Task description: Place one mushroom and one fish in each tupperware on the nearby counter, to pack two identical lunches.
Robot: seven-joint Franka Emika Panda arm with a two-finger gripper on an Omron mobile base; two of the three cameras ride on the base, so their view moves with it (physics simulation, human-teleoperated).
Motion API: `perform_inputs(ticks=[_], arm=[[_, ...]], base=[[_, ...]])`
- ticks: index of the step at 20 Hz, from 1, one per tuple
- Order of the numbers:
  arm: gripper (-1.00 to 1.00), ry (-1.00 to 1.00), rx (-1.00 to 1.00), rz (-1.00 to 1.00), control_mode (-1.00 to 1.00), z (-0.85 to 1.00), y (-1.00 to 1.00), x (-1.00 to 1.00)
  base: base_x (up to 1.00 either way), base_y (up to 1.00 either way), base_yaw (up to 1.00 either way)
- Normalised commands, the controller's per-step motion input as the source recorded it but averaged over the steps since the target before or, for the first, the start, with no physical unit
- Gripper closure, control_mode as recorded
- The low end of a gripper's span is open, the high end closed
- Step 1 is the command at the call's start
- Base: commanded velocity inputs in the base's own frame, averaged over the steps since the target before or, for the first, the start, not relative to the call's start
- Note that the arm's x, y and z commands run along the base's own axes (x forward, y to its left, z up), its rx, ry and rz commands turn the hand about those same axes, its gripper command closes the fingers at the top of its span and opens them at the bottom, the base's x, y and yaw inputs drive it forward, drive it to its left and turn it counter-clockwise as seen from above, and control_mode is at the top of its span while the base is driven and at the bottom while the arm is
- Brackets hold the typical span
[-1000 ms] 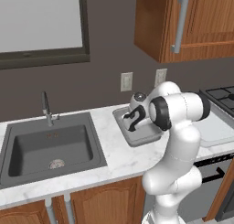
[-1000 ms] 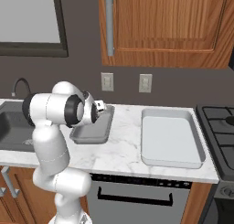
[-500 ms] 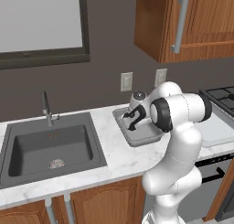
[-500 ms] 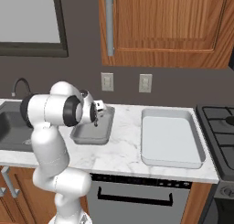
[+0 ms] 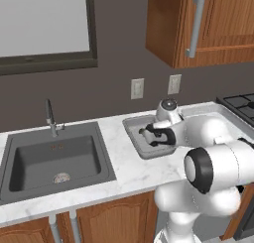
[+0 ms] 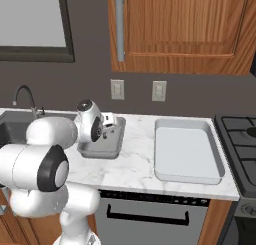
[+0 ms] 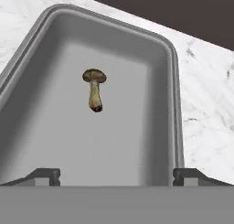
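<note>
A brown mushroom (image 7: 94,89) lies on the floor of the small darker tupperware (image 7: 176,81), free of the fingers. My gripper (image 7: 117,176) hangs open just above that tub, its two fingertips (image 7: 48,175) spread wide near the tub's near wall. From the base, the gripper (image 5: 150,136) sits over the small tupperware (image 5: 130,124) on the white marble counter (image 5: 124,167). The larger, paler tupperware (image 6: 187,149) stands empty to the right of the small one (image 6: 120,136). The fish is out of view.
A dark sink (image 5: 54,157) with a faucet (image 5: 49,115) lies left of the tubs. The black stovetop (image 6: 242,139) borders the counter (image 6: 135,171) on the right. Wooden wall cabinets (image 6: 175,29) hang above, and two outlets sit on the back wall.
The jaws have gone from shut to wide open over the small tub, and the mushroom now lies loose inside it. The arm has clearly shifted.
</note>
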Motion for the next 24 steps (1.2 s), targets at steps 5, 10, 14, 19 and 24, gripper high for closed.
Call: perform_inputs(ticks=[5,10,14,19,24], arm=[[-1.00,0.00,0.00,-0.05,-1.00,0.93,-0.55,-0.99],[-1.00,-0.01,0.00,-0.02,-1.00,1.00,-0.38,-1.00],[-1.00,-0.02,0.00,0.00,-1.00,0.86,-0.12,-1.00],[-1.00,-0.13,0.00,0.00,-1.00,0.81,-0.08,-0.98],[-1.00,-0.14,0.00,0.00,-1.00,0.92,-0.12,-0.88]], base=[[0.00,0.00,0.00],[0.00,0.00,0.00],[0.00,0.00,0.00],[0.00,0.00,0.00],[0.00,0.00,0.00]])
